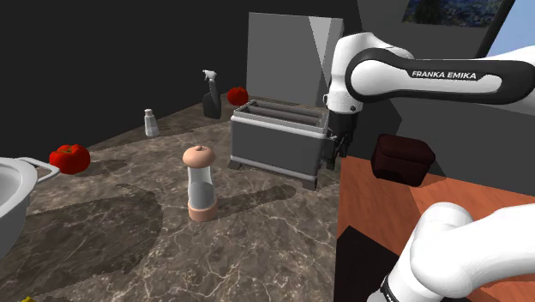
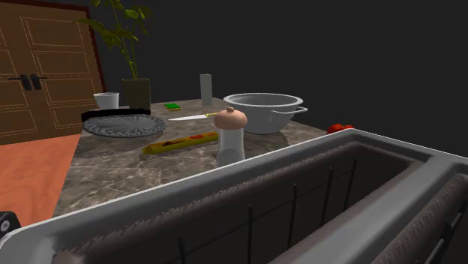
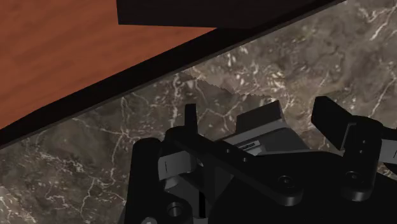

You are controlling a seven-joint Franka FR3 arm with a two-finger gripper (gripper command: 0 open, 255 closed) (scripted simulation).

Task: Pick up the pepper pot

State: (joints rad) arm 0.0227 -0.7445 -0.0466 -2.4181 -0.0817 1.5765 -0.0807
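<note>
A: Dark-veined marble desk (image 1: 120,249), black backdrop behind. Any sign of the pepper pot (image 1: 199,183)?
B: Upright out in the open, near the desk's middle. Clear body, peach cap and base. Touching nothing.
A: And the hand (image 1: 336,150)?
B: Well apart from the pot, pointing down just beside the end of a grey slotted box (image 1: 279,141), over marble near the desk's edge and the reddish wood floor (image 1: 386,214). Spread wide at the fingers (image 3: 331,118), gripping nothing.
A: Neighbours on the shoulder view's left?
B: Red tomato (image 1: 69,157) and a white bowl (image 1: 21,176) with a handle. Farther back, a small shaker (image 1: 151,123) and a spray bottle (image 1: 210,93).
A: From the second exterior view?
B: Pot seen past the box's rim, with the bowl, a knife (image 2: 187,117) and a green sponge (image 2: 173,106) beyond.
</note>
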